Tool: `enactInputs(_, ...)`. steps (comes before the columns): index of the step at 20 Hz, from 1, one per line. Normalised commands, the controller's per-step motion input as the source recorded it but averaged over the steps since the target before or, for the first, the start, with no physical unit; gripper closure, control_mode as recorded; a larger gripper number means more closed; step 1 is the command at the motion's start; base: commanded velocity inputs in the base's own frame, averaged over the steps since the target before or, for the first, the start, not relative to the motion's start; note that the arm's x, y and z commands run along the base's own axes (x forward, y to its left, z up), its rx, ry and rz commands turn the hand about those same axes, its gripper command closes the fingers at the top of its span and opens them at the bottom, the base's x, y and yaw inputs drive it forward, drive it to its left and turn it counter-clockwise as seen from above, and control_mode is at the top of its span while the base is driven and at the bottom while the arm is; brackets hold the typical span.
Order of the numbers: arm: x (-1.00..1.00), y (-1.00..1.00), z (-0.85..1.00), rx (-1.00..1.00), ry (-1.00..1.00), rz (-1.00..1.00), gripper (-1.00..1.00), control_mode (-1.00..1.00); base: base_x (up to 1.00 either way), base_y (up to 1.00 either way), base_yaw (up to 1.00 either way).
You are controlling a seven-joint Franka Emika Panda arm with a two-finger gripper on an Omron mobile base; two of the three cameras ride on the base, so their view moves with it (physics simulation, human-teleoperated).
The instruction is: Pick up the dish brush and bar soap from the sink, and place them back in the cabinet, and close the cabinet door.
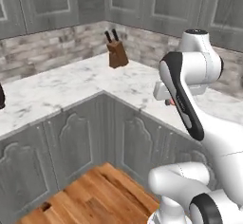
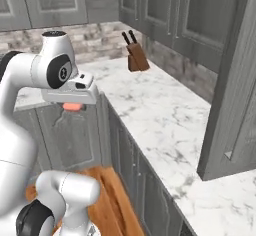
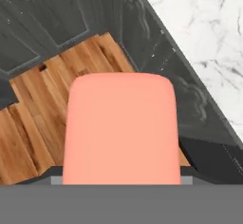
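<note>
The bar soap [image 3: 121,128], an orange-red block, looms large and close in the hand view and hides the finger tips. My gripper [image 2: 72,107] hangs under the white hand, shut on the bar soap [image 2: 73,106], above the floor just off the counter's edge. In the left base view a sliver of the bar soap [image 1: 169,102] peeks out behind the forearm. The cabinet door [image 2: 231,95] stands open at the right, over the counter. The dish brush and the sink are out of view.
A marble counter [image 1: 71,83] wraps the corner, with a brown knife block [image 1: 117,52] at the back by the stone wall. Carved base cabinet fronts [image 1: 71,142] run below it. Wooden floor [image 1: 99,194] lies under the arm. Shut wall cabinets [image 2: 165,10] line the top.
</note>
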Motion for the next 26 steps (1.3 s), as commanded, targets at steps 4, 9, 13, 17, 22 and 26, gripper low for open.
enactInputs(4,0.00,0.00,0.00,0.00,0.00,0.00,1.00,1.00,0.24,-0.20,-0.63)
enactInputs(9,0.00,0.00,0.00,0.00,0.00,0.00,1.00,1.00,0.22,-0.16,-0.66)
enactInputs(13,0.00,0.00,0.00,0.00,0.00,0.00,1.00,1.00,0.25,-0.10,-0.66)
enactInputs(17,0.00,0.00,0.00,0.00,0.00,0.00,1.00,1.00,0.28,-0.02,-0.63)
enactInputs(22,0.00,0.00,0.00,0.00,0.00,0.00,1.00,1.00,0.41,0.00,-0.56)
enactInputs(26,0.00,0.00,0.00,0.00,0.00,0.00,1.00,1.00,0.59,0.00,-0.38)
